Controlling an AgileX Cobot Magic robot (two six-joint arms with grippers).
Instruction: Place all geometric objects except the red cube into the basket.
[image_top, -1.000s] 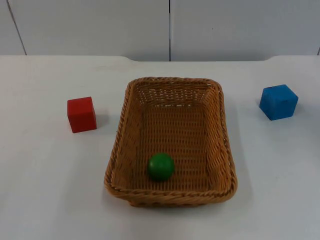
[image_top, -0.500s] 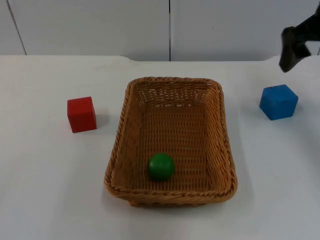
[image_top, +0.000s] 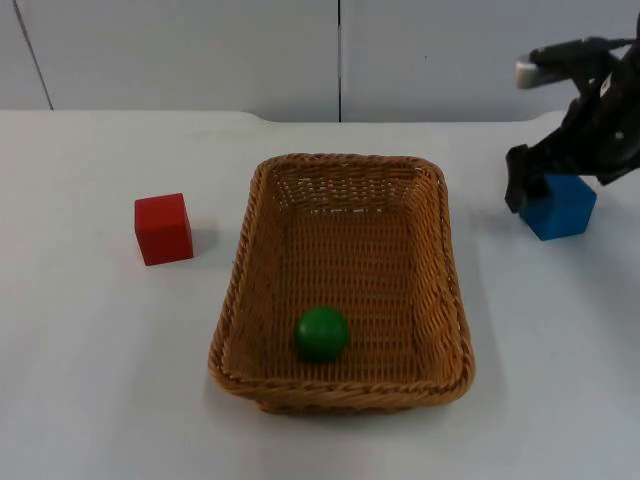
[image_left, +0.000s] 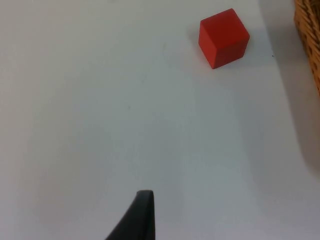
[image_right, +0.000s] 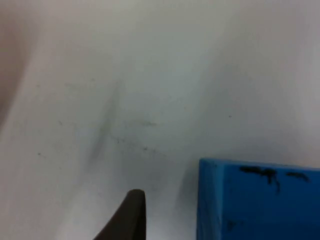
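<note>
Now right gripper (image_top: 520, 190) beside blue cube (image_top: 562, 208); basket (image_top: 440, 250) near.

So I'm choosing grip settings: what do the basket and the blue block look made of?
The basket looks like woven wicker or rattan: tan interlaced strands, braided rim, matte. The blue block looks like painted wood or solid plastic: flat faces, crisp edges, even matte colour, dark scuffs in the right wrist view; which, I cannot tell.
</note>
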